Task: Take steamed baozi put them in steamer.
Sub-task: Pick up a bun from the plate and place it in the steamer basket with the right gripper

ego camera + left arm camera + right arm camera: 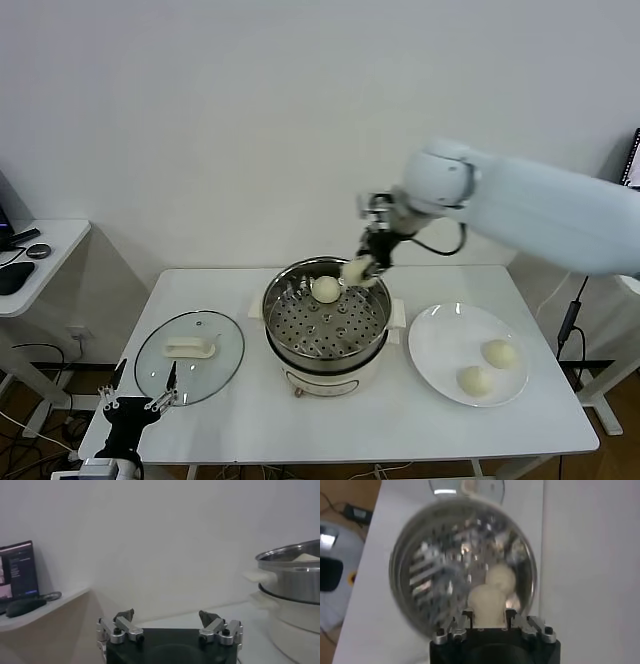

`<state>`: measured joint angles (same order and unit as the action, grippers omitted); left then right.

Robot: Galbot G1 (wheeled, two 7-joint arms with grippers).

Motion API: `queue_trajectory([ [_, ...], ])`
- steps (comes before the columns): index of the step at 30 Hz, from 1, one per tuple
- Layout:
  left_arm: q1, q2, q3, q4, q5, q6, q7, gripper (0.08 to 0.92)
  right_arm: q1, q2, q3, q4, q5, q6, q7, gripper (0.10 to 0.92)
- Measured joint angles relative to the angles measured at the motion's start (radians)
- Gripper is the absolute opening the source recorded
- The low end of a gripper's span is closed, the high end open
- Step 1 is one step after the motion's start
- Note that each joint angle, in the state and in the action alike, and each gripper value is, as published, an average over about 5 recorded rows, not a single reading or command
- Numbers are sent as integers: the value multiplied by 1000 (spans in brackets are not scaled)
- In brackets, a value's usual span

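Note:
The steel steamer (290,345) stands mid-table with a perforated tray inside; one pale baozi (325,289) lies on the tray at the back. My right gripper (358,271) is shut on a second baozi (356,269) and holds it over the steamer's back right rim. In the right wrist view the held baozi (488,605) sits between the fingers (511,616), above the tray, with the other bun (500,578) just beyond. Two more baozi (498,352) (474,380) lie on the white plate (440,345). My left gripper (140,402) is open, held well above the table's front left corner.
A round glass lid (220,375) with a white handle lies left of the steamer. A small side table (60,240) with a mouse stands at far left. The steamer's side (292,580) shows in the left wrist view. A wall is close behind.

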<state>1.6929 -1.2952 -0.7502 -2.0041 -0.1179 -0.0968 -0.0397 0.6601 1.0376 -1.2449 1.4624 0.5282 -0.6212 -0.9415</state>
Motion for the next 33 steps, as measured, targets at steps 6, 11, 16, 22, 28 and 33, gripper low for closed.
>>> queue_trajectory([
  [6,6,-5,-16,1,-8,-5,-1,823,-54,138,-23,-75,29,-45,49,416],
  [11,12,-12,-19,2,-10,-15,-2,823,-100,219,-30,-131,32,-68,81,416],
  [16,14,-12,-21,6,-12,-21,-2,823,-141,279,-32,-182,24,-82,102,416],
  [22,11,-8,-25,8,-18,-21,-2,823,-173,332,-35,-235,10,-93,117,418],
  [28,7,-6,-26,10,-19,-21,-2,823,-195,349,-31,-263,4,-98,122,507],
  [33,5,1,-31,12,-23,-21,-2,823,-187,343,-29,-259,8,-102,107,661],
])
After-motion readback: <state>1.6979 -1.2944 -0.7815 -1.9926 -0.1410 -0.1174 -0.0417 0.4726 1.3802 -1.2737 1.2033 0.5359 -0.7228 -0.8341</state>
